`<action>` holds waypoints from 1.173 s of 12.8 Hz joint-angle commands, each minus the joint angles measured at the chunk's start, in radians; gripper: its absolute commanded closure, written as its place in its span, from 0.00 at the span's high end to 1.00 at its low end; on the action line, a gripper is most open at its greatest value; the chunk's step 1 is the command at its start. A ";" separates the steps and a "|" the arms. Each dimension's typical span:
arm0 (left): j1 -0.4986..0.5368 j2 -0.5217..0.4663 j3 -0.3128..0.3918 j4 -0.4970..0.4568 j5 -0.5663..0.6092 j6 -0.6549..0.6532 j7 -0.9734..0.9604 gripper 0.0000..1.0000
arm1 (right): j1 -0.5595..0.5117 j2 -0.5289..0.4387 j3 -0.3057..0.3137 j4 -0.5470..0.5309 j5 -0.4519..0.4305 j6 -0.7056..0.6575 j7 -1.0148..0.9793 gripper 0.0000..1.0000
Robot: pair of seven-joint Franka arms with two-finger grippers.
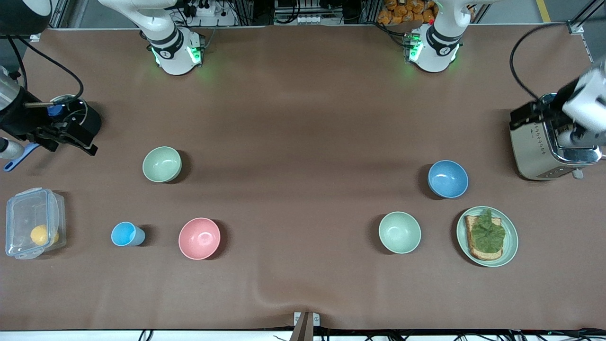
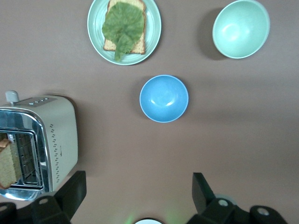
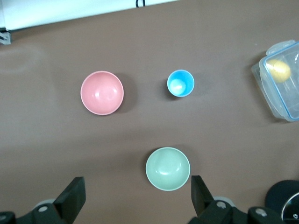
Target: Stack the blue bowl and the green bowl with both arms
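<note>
The blue bowl (image 1: pixel 448 178) lies at about eight o'clock from the left gripper (image 2: pixel 138 196), which hangs wide open over the toaster (image 1: pixel 549 142), closer than the open right gripper (image 3: pixel 138 198).

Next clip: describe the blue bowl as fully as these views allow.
The blue bowl is round, glossy mid-blue with a paler rim, and looks like smooth plastic or ceramic. It stands upright and empty on the brown table cover, toward the left arm's end. Nothing touches it. It lies beside the toaster, farther from the front camera than the green bowl and the plate with toast. The left wrist view looks straight down on it.
</note>
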 commanded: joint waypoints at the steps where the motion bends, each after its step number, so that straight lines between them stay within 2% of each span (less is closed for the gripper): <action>1: 0.014 0.049 -0.002 -0.026 0.008 0.025 0.004 1.00 | -0.020 0.016 0.005 0.009 -0.008 -0.025 -0.012 1.00; 4: 0.027 0.034 -0.004 -0.135 0.006 0.104 -0.004 1.00 | -0.049 0.033 0.000 -0.054 -0.003 0.007 -0.109 1.00; 6: 0.034 0.003 -0.005 -0.225 0.008 0.172 -0.002 1.00 | -0.087 0.035 -0.004 -0.166 0.003 0.093 -0.195 1.00; 11: 0.034 -0.006 -0.007 -0.368 0.008 0.284 -0.002 1.00 | -0.093 0.042 -0.004 -0.419 0.003 0.293 -0.202 1.00; 13: 0.036 -0.008 -0.007 -0.411 0.006 0.321 -0.002 1.00 | -0.089 0.062 -0.004 -0.476 0.001 0.343 -0.203 1.00; 15: 0.037 -0.008 -0.007 -0.460 0.006 0.368 -0.002 1.00 | -0.086 0.116 -0.004 -0.487 -0.018 0.348 -0.219 1.00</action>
